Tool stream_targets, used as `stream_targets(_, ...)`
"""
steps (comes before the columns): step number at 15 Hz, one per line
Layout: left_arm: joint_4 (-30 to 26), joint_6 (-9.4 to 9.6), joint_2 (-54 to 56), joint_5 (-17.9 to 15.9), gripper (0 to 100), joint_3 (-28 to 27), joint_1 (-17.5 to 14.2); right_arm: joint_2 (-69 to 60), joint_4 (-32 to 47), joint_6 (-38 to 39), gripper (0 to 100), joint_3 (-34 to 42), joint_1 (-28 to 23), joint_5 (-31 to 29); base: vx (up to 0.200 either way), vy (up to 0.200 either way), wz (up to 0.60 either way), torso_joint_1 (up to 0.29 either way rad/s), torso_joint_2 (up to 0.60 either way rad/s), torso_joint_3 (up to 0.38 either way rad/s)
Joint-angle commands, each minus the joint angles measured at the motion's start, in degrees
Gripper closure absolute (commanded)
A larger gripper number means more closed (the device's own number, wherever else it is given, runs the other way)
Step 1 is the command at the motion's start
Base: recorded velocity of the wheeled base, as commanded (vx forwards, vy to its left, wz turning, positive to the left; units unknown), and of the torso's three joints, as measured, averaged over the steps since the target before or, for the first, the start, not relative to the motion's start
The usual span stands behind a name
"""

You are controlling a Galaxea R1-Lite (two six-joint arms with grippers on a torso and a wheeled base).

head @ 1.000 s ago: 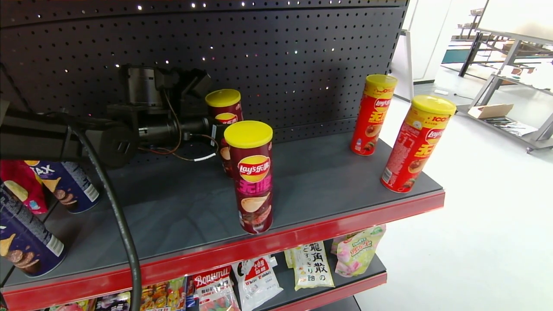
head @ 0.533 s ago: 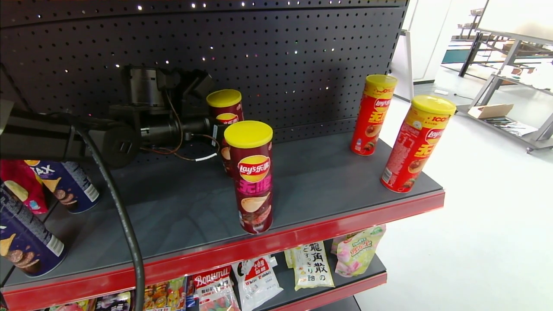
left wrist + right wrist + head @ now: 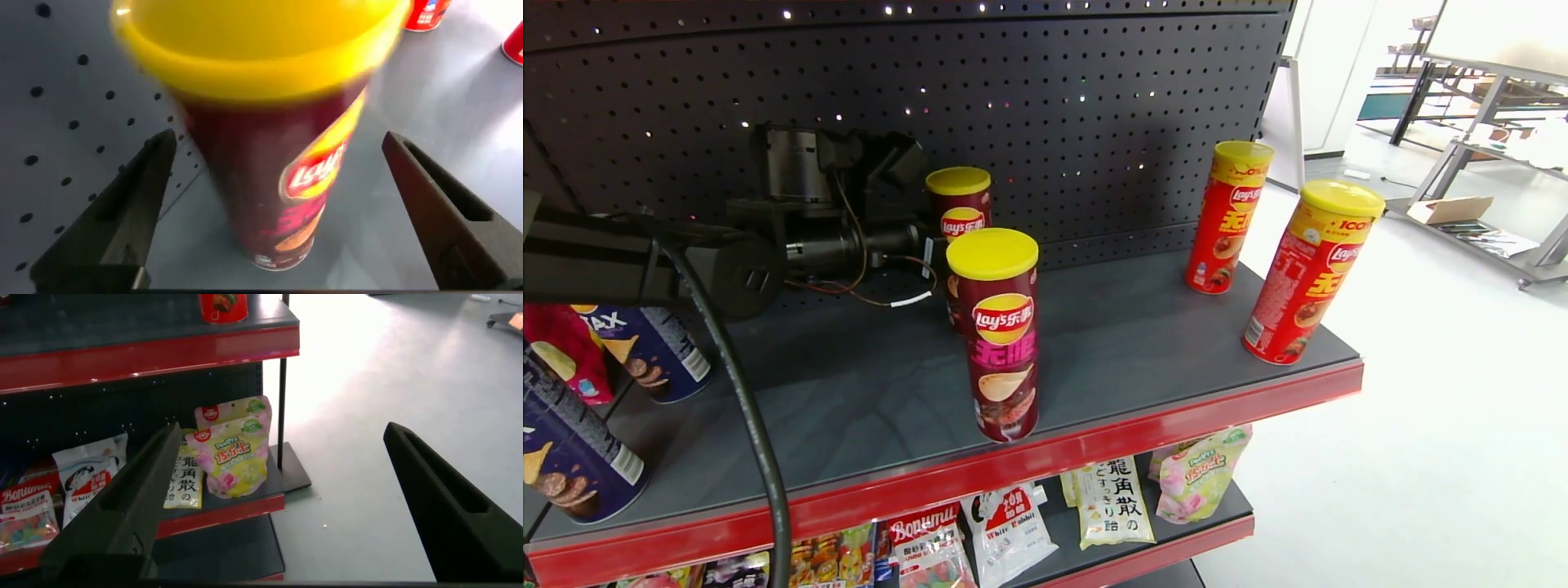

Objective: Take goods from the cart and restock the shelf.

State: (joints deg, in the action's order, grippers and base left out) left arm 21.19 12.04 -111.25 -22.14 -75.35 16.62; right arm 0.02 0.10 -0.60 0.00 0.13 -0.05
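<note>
Head view: on the shelf (image 3: 849, 392), the back can (image 3: 961, 214), maroon, stands upright at centre frame by the pegboard (image 3: 1054, 98), behind the front can (image 3: 1001, 327); red cans (image 3: 1227, 216) stand at right; left wrist view: left gripper (image 3: 274, 155) fingers spread wide, flanking the back can without touching it; right wrist view: right gripper (image 3: 282, 457) fingers wide, empty, above the floor (image 3: 392, 392).

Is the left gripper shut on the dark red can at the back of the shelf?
No: the fingers of the left gripper stand apart, with a gap to the dark red can on each side.
</note>
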Motion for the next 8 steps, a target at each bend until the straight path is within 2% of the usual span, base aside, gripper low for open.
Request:
stream_targets(1,-0.01,0.00,2.27,-0.10,0,1.26,0.00,-0.02,-0.01,-0.02,0,0.00,0.04,0.05,0.000,0.000,0.00,0.000,0.00,0.000)
stream_targets(2,-0.09,0.00,2.97,-0.10,0,2.05,0.00,-0.02,-0.01,-0.02,0,0.00,0.04,0.05,0.000,0.000,0.00,0.000,0.00,0.000)
stream_targets(8,-2.03,-0.09,26.70,0.25,0,27.01,-2.82,-0.02,-0.01,-0.02,0,0.00,0.04,0.05,0.000,0.000,0.00,0.000,0.00,0.000)
